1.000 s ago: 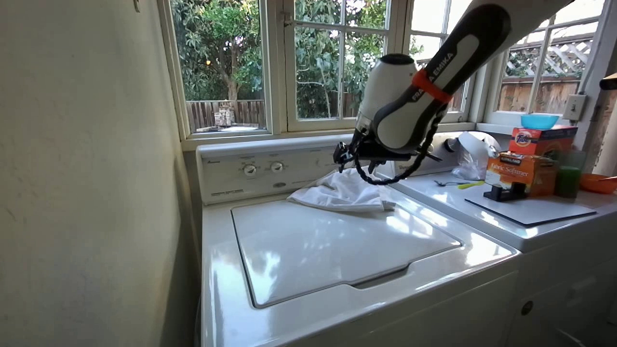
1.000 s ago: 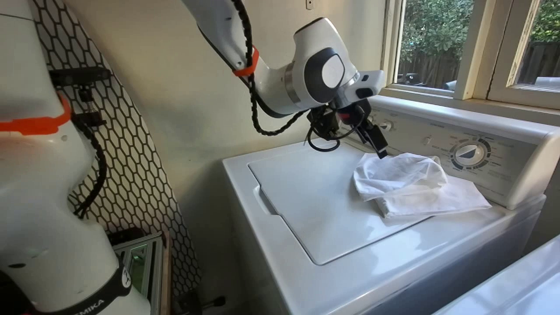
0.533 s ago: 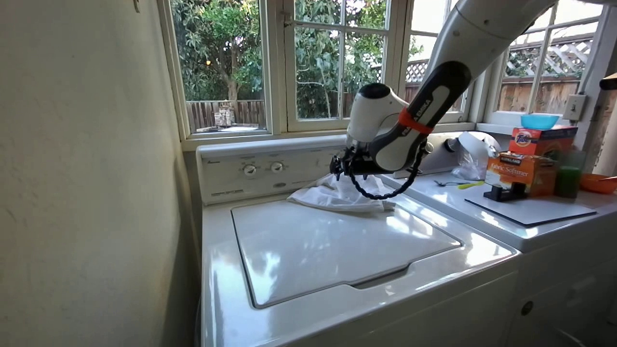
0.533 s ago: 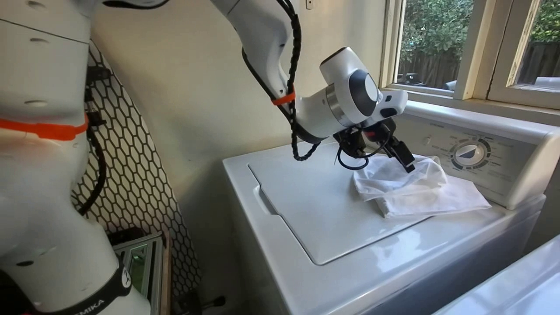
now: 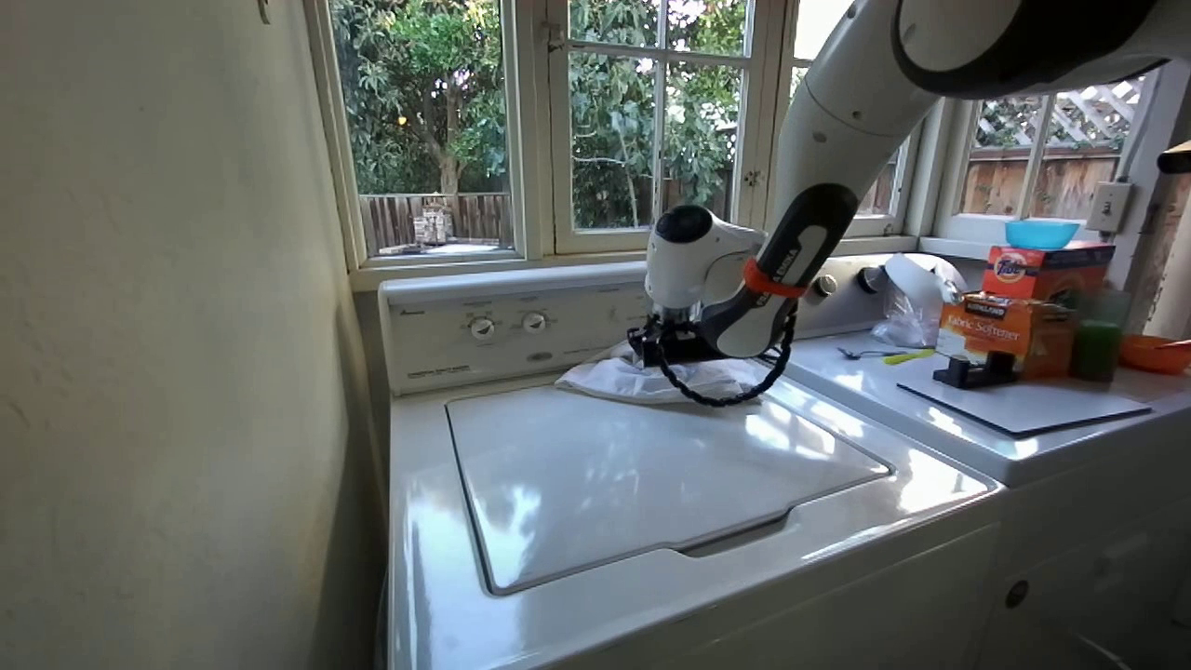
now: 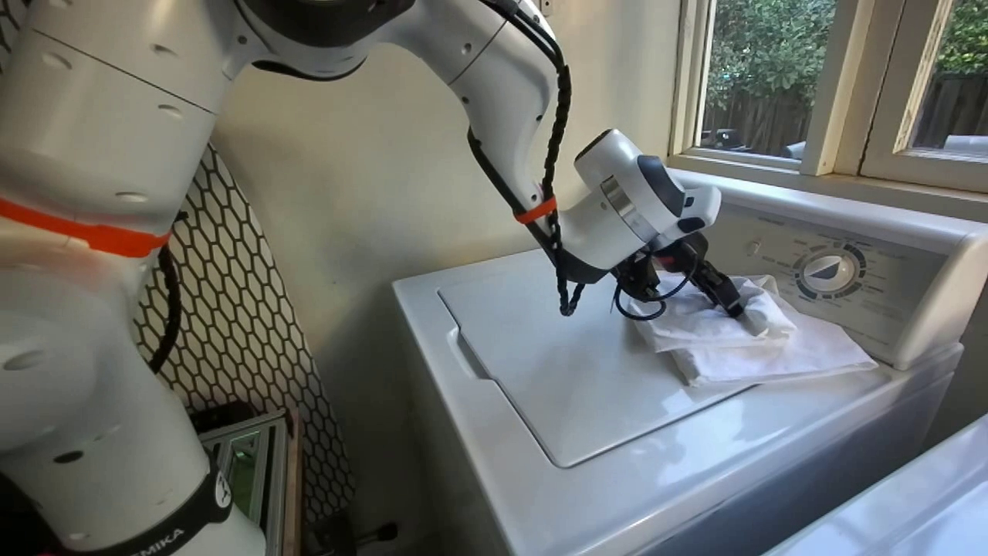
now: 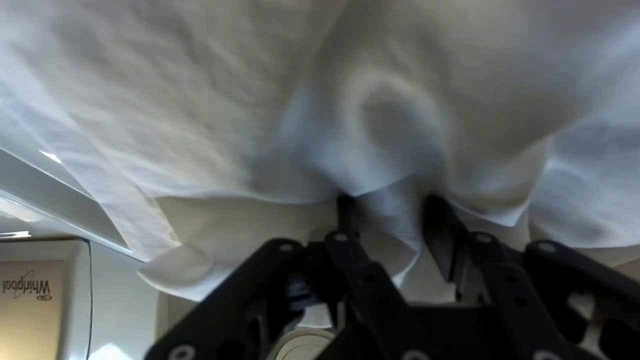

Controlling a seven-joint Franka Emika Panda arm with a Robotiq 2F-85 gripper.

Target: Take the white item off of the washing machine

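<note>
The white item is a crumpled white cloth [image 6: 818, 351] lying on the back of the washing machine's lid [image 6: 571, 347], up against the control panel. In an exterior view, only part of the cloth [image 5: 605, 377] shows beneath the arm. My gripper [image 6: 737, 310] points down into the cloth from above, its tips pressed among the folds. In the wrist view, cloth [image 7: 200, 125] fills most of the picture. There, the gripper [image 7: 390, 200] has its two dark fingers partly apart, a fold of fabric rising between them. Overhanging fabric hides the very tips, and no firm pinch shows.
The control panel with its dial [image 6: 830, 274] rises behind the cloth, below the windows. A wall [image 5: 186, 372] stands along one side. On the neighbouring machine are a flat board [image 5: 1051, 409], a fabric softener box [image 5: 996, 326], a Tide box [image 5: 1042, 270] and a green cup [image 5: 1098, 344].
The arm has come down and forward, from above the cloth into it. The jaws have narrowed around a fold. The cloth has bunched and shifted slightly toward the back corner.
</note>
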